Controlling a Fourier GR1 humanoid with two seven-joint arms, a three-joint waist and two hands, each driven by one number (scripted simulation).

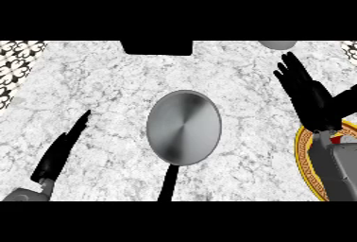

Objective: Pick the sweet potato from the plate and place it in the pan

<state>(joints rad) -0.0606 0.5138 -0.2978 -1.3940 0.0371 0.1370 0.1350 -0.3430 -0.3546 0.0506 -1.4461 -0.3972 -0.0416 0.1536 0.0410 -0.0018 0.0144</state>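
Pan (185, 127) is sitting empty mid-counter, so nothing placed yet. I'm holding my right hand (307, 94), fingers straight, over the plate (304, 156) at right; sweet potato is hiding under my forearm. Left hand (63, 149) resting open near-left.

Lighting before me is bright and even; my pan (185, 127) shows a soft radial sheen, without cast shadows.

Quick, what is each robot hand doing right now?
Left robot hand: open, fingers straight, holding nothing.
Right robot hand: open, fingers straight, holding nothing.
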